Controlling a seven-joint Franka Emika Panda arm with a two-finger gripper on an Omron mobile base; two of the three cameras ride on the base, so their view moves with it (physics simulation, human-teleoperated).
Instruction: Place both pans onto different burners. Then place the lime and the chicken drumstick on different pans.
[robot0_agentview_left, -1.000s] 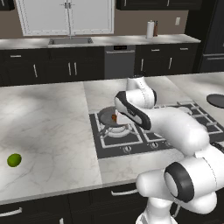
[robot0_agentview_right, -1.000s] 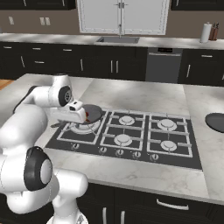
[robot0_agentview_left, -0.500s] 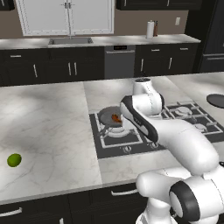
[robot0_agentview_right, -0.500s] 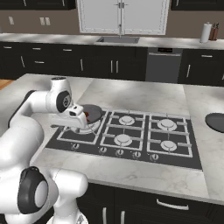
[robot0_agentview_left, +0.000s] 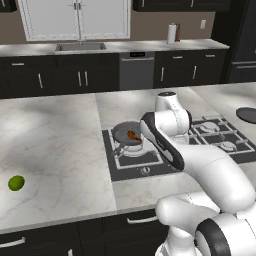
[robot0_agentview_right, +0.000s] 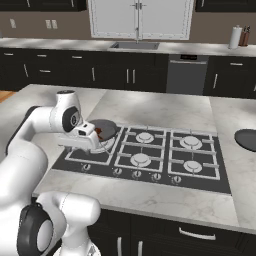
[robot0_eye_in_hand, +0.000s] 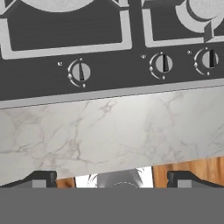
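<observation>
Resting in pan (robot0_agentview_left: 125, 134), drumstick (robot0_agentview_left: 133, 134) just beside claw (robot0_agentview_right: 80, 141).

a paper towel roll (robot0_agentview_left: 172, 34) stands near the sink (robot0_agentview_left: 80, 47).

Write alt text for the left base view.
A grey pan holding a chicken drumstick sits on the cooktop's left burner, with the white robot arm bent beside it. A lime lies far left on the marble counter.

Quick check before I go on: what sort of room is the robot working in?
A rendered home kitchen, it seems: a black gas cooktop set in a marble island counter, a sink under a window, and dark cabinets along the back wall.
</observation>
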